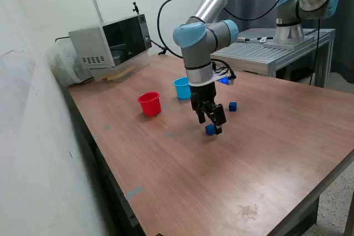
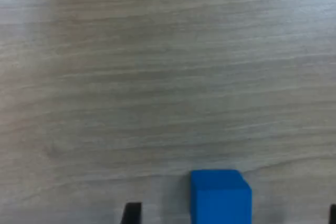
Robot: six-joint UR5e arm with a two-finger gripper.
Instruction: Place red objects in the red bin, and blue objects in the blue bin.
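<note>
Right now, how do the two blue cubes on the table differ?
The near cube sits right at the claw, between its tips in the wrist view; the far cube lies apart from it, toward the exterior view's right. The near cube lies further from the blue cup than the far cube does. Both are small, dark blue and resting on the table.

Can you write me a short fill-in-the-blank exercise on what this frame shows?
1. The tool hangs just over a small ____ cube on the wooden table.
2. The number of blue cubes on the table in the exterior view is ____; the other blue cube lies apart from the arm.
3. The cup nearer the arm is the ____ one; the red cup stands on the exterior view's left of it.

Missing words: blue; two; light blue
</note>
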